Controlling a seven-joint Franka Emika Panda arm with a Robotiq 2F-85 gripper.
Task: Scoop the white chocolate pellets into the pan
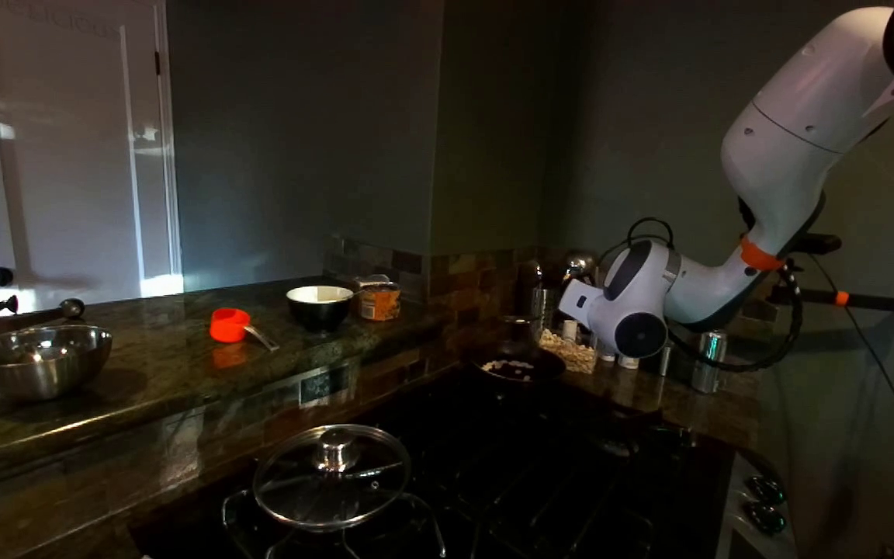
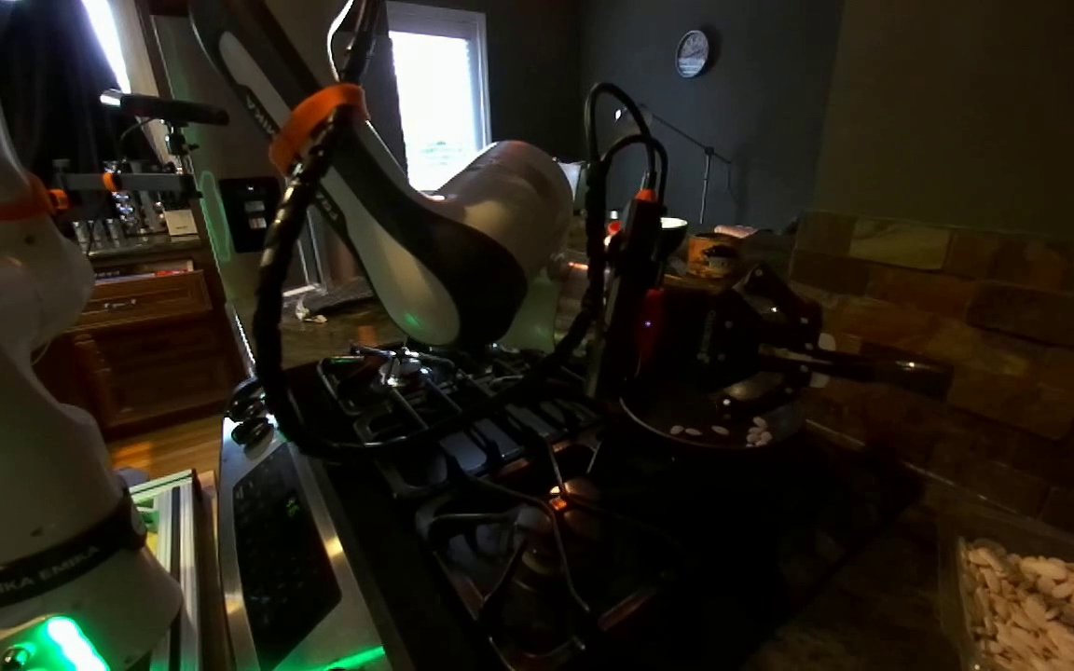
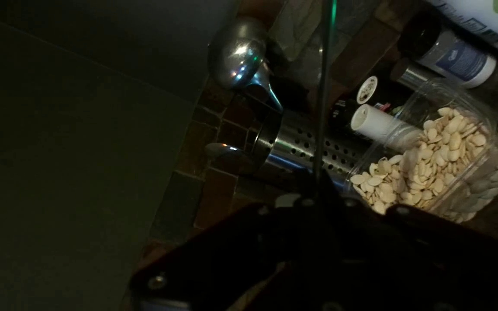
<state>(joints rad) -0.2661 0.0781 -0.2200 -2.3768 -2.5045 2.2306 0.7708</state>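
A white robot arm reaches over a gas stovetop in a dim kitchen. Its gripper hangs above a small shallow pan, which sits at the stove's back corner, near the tiled wall. The jaws stand pressed close together, and we judge that they pinch a thin dark utensil, seen edge-on in the wrist view; its working end is lost in shadow.

The white chocolate pellets, flat cream-coloured ovals, lie heaped in a clear plastic tub on the counter beside the stove. A scattering of loose pellets lies in the pan, so we take the scooping to be partly done.

We expect each pellet to be light, firm and smooth, apt to slide off a tipped utensil and to chip if crushed. They should travel better in a level scoopful than gripped singly. The tub looks thin-walled, so we would not squeeze its sides. The utensil's handle seems the place to hold; so narrow a pinch may let it twist under load.
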